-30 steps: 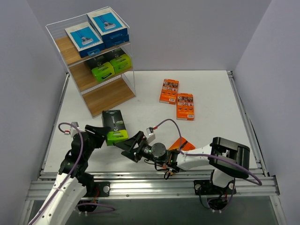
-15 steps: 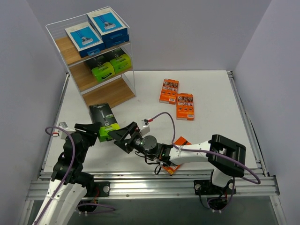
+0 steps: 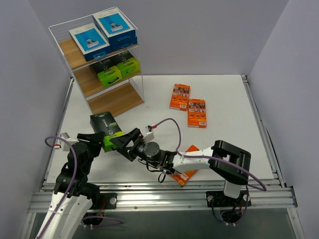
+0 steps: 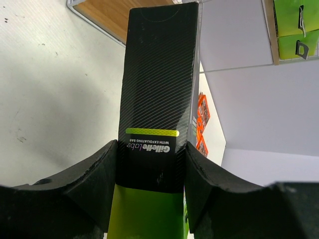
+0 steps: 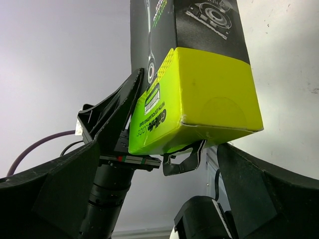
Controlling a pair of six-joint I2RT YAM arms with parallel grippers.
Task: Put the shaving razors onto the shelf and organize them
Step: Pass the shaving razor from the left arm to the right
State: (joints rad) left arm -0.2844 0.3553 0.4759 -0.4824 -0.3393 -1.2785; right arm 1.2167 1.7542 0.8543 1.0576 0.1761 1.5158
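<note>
A black shaving-razor pack with a lime-green end [image 3: 104,129] is held well above the table, with my left gripper [image 3: 101,141] shut on its sides. In the left wrist view the pack [image 4: 158,109] stands between both pads [image 4: 97,181]. My right gripper [image 3: 120,145] is open right beside the pack's lime end [image 5: 199,99], which hangs just past the spread fingers [image 5: 259,191]; no contact shows. The shelf [image 3: 82,56] stands at the back left with blue-and-white packs [image 3: 88,41] on top and black-and-lime packs [image 3: 109,74] on the middle board. Two orange packs [image 3: 179,96] lie mid-table.
A third orange pack [image 3: 188,171] lies partly under my right arm near the front edge. The shelf's lowest board [image 3: 117,101] is bare. Grey walls close in on the left and right, and a metal rail [image 3: 164,191] runs along the near edge.
My left gripper has carried the black-and-lime pack leftward and a little toward the shelf. The right gripper followed it to the left and stayed open.
</note>
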